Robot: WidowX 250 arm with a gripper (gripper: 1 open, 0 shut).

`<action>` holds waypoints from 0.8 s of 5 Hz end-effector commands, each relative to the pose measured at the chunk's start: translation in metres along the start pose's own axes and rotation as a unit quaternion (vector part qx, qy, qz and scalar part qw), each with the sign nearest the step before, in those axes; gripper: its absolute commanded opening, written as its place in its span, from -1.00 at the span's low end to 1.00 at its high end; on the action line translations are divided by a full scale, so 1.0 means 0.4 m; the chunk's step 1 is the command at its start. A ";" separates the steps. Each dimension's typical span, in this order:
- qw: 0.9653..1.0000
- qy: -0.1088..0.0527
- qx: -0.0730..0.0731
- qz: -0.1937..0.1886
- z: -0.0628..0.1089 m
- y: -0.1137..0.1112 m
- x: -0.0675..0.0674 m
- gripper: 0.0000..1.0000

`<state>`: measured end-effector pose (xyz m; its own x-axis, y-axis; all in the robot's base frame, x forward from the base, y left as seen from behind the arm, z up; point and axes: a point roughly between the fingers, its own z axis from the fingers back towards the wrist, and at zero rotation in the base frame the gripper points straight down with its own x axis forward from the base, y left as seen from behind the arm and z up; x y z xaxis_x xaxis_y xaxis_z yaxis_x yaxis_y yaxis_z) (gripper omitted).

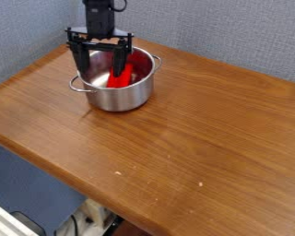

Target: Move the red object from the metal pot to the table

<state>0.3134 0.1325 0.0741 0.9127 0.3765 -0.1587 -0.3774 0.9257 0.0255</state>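
The robot's black hand (100, 57) is hanging spread wide over the shiny round steel pot (118, 81); the flat red plastic block (134, 71) is lying inside, ungrasped, the brown wooden counter (187, 138) waiting.

A: Where does the metal pot (117, 85) sit?
B: Near the far-left corner of the table (175, 138), with the red object (129, 73) leaning inside it.
A: The gripper (100, 67)?
B: Pointing down over the pot's left side, fingers spread wide, gripping nothing.
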 end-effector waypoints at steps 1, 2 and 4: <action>1.000 -0.018 0.002 -0.020 0.014 0.028 0.008 1.00; 0.999 -0.019 0.004 -0.038 0.004 0.059 0.015 1.00; 1.000 -0.023 -0.009 0.003 0.004 0.017 0.040 1.00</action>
<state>0.3191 0.1429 0.0578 0.9102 0.3799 -0.1651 -0.3838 0.9234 0.0084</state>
